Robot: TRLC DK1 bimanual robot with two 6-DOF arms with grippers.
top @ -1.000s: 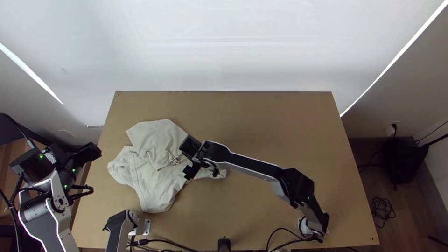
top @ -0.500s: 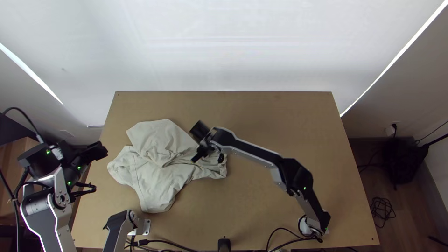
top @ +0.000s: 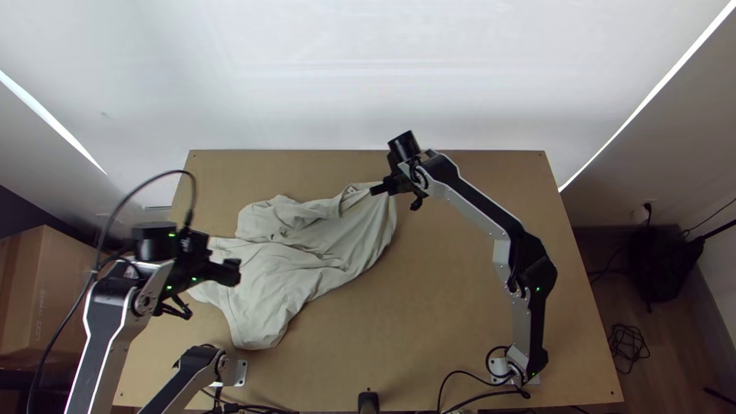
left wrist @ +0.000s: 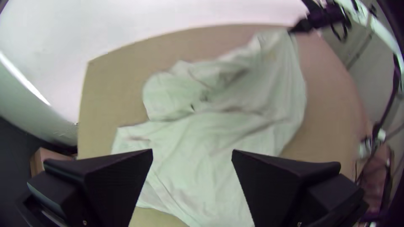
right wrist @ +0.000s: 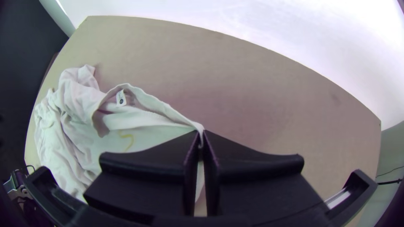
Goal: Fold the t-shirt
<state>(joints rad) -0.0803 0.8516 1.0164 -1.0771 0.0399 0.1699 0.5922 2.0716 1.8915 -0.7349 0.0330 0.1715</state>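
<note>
Pale beige cloth T-shirt (top: pixel 264 287) drawn toward the far side of the light wooden worktop (top: pixel 475 337)

Both arms have shifted since the earlier views: the left one has swung in from beyond the side, and the right has travelled outward, taking a corner of fabric along. Nearest me, the shirt's lower part lies fairly flat, lightly wrinkled. Above its left side hangs the left gripper (left wrist: pixel 192 152), wide flat black fingers well apart, holding nothing. Farther over, the cloth is bunched and rumpled. Farthest off, the right gripper (right wrist: pixel 202 134) has its black fingers pinched on an edge near a small white tag (right wrist: pixel 121 98), perhaps the neckline, pulling it taut.

To me this looks like straightening, with no proper fold made yet. The left gripper probably needs a grip next; tugging from one corner alone could skew the whole shirt.
</note>
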